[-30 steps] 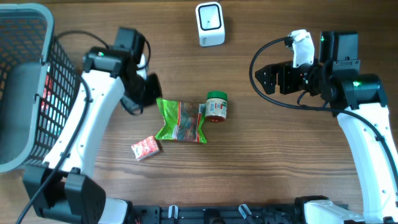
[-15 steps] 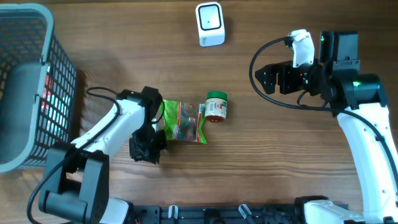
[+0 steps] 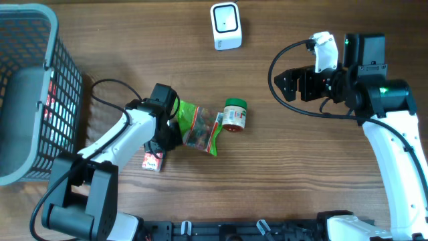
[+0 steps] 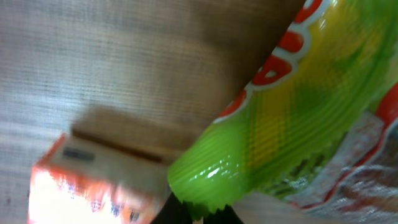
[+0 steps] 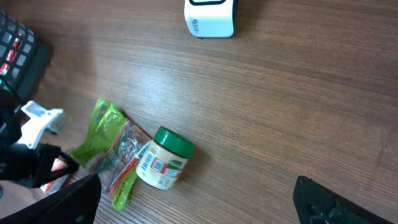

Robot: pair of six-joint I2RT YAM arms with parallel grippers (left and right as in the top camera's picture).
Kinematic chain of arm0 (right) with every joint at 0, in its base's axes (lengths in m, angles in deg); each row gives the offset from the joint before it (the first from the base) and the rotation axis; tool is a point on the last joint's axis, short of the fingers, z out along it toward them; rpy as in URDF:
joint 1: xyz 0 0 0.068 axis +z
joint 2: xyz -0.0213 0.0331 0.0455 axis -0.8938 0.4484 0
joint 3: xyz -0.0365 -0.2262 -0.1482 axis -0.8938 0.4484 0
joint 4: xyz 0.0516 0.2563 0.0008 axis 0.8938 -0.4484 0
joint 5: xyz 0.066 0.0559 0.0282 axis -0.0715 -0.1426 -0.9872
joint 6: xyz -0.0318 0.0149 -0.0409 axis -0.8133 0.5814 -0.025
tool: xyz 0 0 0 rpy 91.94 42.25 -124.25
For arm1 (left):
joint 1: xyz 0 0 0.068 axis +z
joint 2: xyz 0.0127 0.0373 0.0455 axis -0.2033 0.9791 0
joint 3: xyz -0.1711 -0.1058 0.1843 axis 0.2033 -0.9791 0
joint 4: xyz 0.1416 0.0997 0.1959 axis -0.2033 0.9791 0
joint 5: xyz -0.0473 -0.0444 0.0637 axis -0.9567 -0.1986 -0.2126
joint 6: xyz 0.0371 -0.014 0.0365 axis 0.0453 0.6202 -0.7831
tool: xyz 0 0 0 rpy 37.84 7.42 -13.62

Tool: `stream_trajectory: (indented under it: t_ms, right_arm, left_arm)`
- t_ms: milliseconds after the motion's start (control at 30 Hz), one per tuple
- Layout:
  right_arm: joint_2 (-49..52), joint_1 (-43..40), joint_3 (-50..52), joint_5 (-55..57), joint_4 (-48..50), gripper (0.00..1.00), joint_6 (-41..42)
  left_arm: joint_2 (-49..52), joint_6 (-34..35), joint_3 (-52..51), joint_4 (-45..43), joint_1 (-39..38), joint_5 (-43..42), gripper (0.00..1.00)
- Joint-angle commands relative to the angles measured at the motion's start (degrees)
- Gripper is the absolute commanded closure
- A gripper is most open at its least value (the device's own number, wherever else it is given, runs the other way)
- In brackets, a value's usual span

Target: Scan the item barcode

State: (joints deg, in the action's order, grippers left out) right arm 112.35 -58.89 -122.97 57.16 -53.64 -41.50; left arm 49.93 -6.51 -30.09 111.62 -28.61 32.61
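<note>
The left gripper [image 3: 168, 132] is low over the middle of the table [image 3: 301, 181]. Its jaws are shut on nothing and push against the left edge of the green snack bag [image 3: 198, 127]. In the left wrist view the crimped green edge of the bag comes down to the dark fingertips at the bottom of the picture and only rests against them. The rest of the bag lies slanted on the wood, with its other end toward the front of the table.

A small jar with a green lid [image 3: 234, 115] lies on its side just to the right of the bag. The two seem to touch, but the overhead view is not sharp enough to be sure. A small red box [image 3: 153, 161] lies on the table just beside the left gripper, partly under the arm.

The white scanner [image 3: 226, 25] stands at the far edge of the table, well apart from the bag. A dark wire basket [image 3: 67, 87] is at the far left.

The right gripper [image 3: 286, 85] hangs above the right part of the table with its jaws spread wide and nothing between them.
</note>
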Motion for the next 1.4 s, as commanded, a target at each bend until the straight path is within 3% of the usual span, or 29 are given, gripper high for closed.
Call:
stream_trajectory:
  t_ms: [0, 200, 367, 467, 633, 833, 1000, 1067, 1367]
  right_arm:
    - [0.1, 0.2, -1.1, -0.7, 0.1, 0.00, 0.0]
    - [0.1, 0.2, -1.1, -0.7, 0.1, 0.00, 0.0]
    - [0.1, 0.2, -1.1, -0.7, 0.1, 0.00, 0.0]
    - [0.1, 0.2, -1.1, -0.7, 0.1, 0.00, 0.0]
    - [0.1, 0.2, -1.1, -0.7, 0.1, 0.00, 0.0]
    - [0.1, 0.2, -1.1, -0.7, 0.1, 0.00, 0.0]
    - [0.1, 0.2, -1.1, -0.7, 0.1, 0.00, 0.0]
    - [0.1, 0.2, -1.1, -0.7, 0.1, 0.00, 0.0]
    - [0.1, 0.2, -1.1, -0.7, 0.1, 0.00, 0.0]
  left_arm:
    - [-0.4, 0.7, 1.8, -0.5, -0.3, 0.1, 0.96]
    - [-7.5, 0.7, 7.8, 13.7, -0.2, -1.3, 0.96]
    - [-10.7, 5.6, 5.1, 24.3, -0.2, 4.9, 0.91]
    - [-10.7, 8.9, -1.1, 20.0, -0.2, 3.3, 0.96]
    - [-10.7, 12.8, -9.1, 11.7, -0.2, 3.3, 0.95]
    - [-10.6, 12.8, -9.7, 11.7, 0.4, 1.7, 0.92]
    - [-10.6, 13.1, -10.3, 11.7, 0.4, -2.9, 0.96]
    - [-10.6, 16.7, -11.7, 11.6, 0.4, -3.6, 0.96]
    - [-10.6, 18.7, -15.0, 3.3, 1.4, -4.2, 0.96]
